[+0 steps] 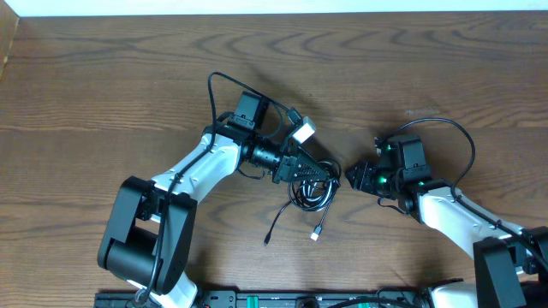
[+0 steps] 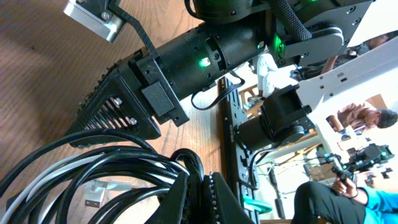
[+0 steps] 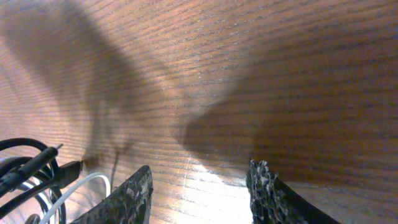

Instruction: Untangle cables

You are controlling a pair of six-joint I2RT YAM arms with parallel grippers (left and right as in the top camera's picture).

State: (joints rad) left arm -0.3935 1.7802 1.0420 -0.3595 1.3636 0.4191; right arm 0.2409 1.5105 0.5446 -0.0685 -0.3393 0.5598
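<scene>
The cables lie coiled together at the table's middle: a black cable (image 1: 308,195) in several loops, with a thin white cable (image 1: 324,216) looped among them and a black lead running out to a silver plug (image 1: 317,233). My left gripper (image 1: 318,170) sits at the coil's top edge. In the left wrist view its jaws (image 2: 200,190) are shut on strands of the black cable (image 2: 124,163), with pale strands of the white cable (image 2: 53,174) beside them. Just right of the coil, my right gripper (image 1: 353,177) is open. Its fingers (image 3: 124,199) hang over bare wood with nothing between them. The cables (image 3: 28,167) lie to their left.
A silver-white camera on a black lead is mounted on the left wrist. A loose black plug end (image 1: 267,239) points toward the front edge. The two grippers are close together over the coil. The wooden table (image 1: 103,94) stretches to the left and back.
</scene>
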